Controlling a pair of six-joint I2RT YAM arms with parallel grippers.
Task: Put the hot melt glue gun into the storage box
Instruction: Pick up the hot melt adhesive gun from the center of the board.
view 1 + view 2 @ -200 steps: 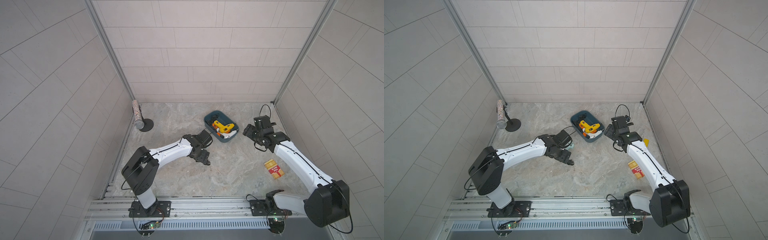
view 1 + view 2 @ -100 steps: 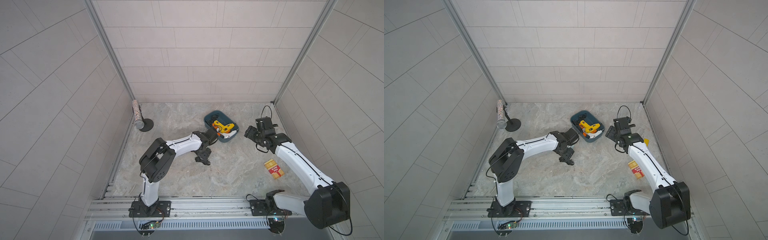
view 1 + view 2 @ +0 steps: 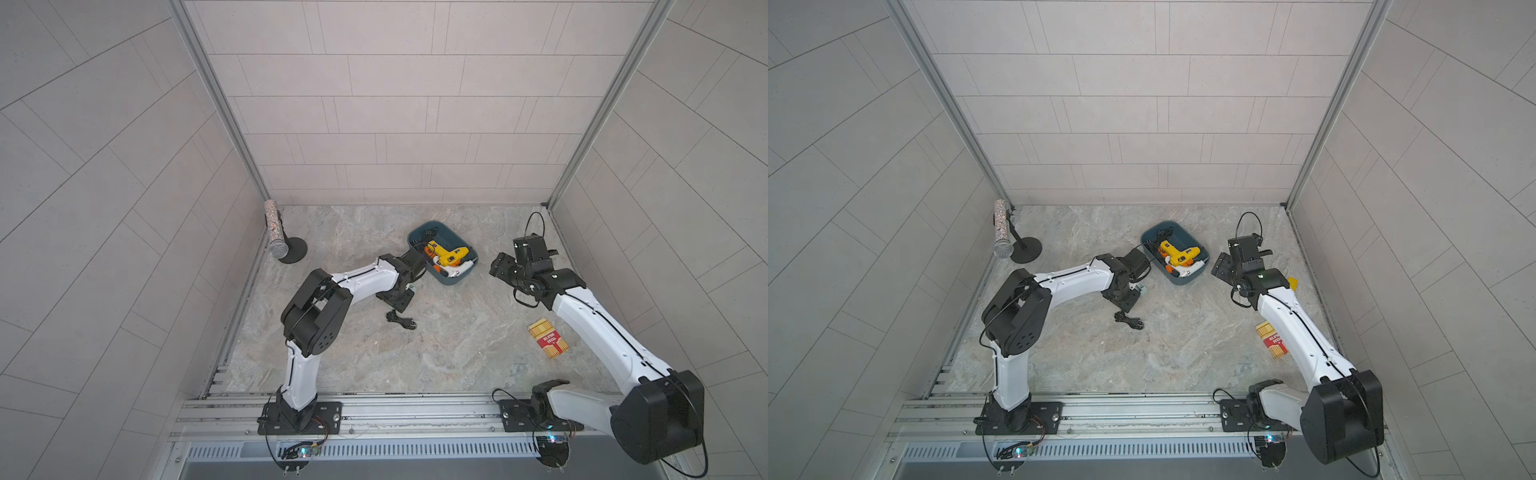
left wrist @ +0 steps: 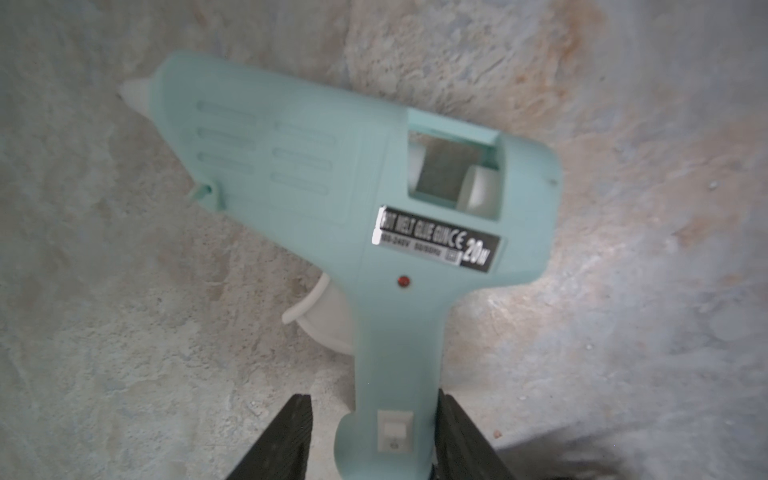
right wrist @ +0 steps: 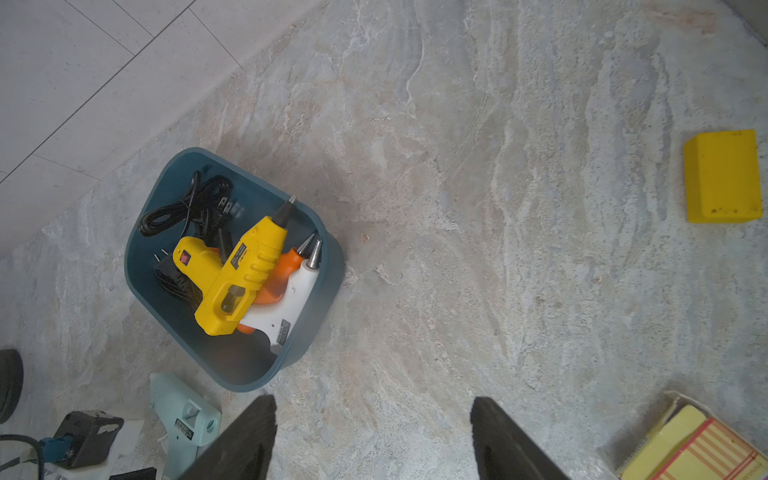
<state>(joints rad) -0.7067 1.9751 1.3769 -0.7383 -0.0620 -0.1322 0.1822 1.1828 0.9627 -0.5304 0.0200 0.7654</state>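
Straddling the handle of the mint glue gun [image 4: 374, 232], my left gripper [image 4: 372, 397] isn't clamped, gap on one side. It lies on the floor [image 4: 124, 332] beside the storage box [image 5: 257, 187]; right gripper [image 5: 374, 401] spread, empty.

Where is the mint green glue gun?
On the robot's left, seen in both wrist views, the mint green glue gun lies on the table beside the storage box, its handle inside the open left gripper.

A marbled grey-beige tabletop [image 3: 457, 357] carries a dark teal storage box [image 3: 454, 279], a mint-green glue gun [image 4: 332, 187] lying flat near it, a coiled black cord [image 3: 401, 321], a microphone stand's round base [image 3: 294, 252], a red-and-yellow box [image 3: 547, 343] and a yellow block [image 5: 723, 176].
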